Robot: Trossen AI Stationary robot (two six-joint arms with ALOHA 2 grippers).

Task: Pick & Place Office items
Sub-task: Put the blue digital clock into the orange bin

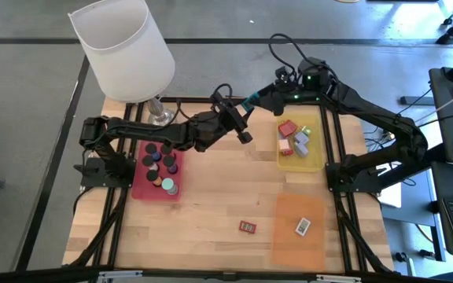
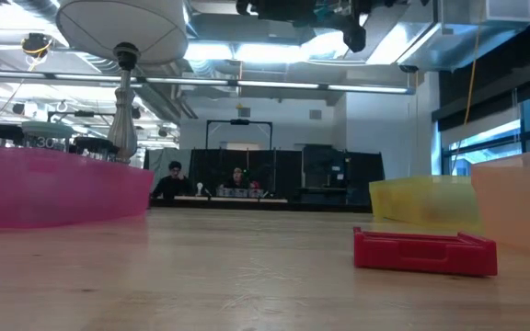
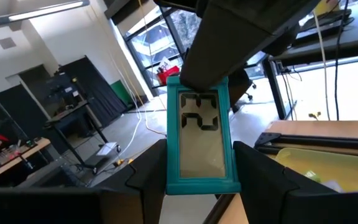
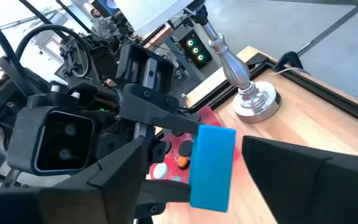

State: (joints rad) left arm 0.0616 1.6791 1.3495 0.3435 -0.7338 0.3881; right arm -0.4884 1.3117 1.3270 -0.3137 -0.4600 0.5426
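Observation:
A teal rectangle point(image 3: 201, 134) with a white face hangs high above the table between the lamp's base and the yellow mat point(image 1: 319, 149). My left gripper point(image 3: 201, 180), reaching level from the table's left, is shut on it. My right gripper point(image 4: 197, 162) comes from the far right and is open. Its fingers stand on either side of the rectangle's point(image 4: 213, 165) far end, and bare table shows between the rectangle and one finger point(image 4: 303, 180). A red rectangle point(image 1: 248, 227) lies flat on the wood. My left gripper pinches the teal rectangle's two long edges point(image 3: 174, 177), near its near end, between its two fingers. The fingers come level from the table's left and lie along the rectangle. The rectangle sticks out level beyond the fingertips, lifted clear of the table.
A pink-red mat point(image 1: 144, 189) at the left holds several black and teal round pieces. The yellow mat holds small red, pink and lavender blocks point(image 1: 293, 135). An orange mat point(image 1: 299, 244) holds a white rectangle point(image 1: 303, 226). The white-shaded lamp point(image 1: 124, 47) stands at the far left.

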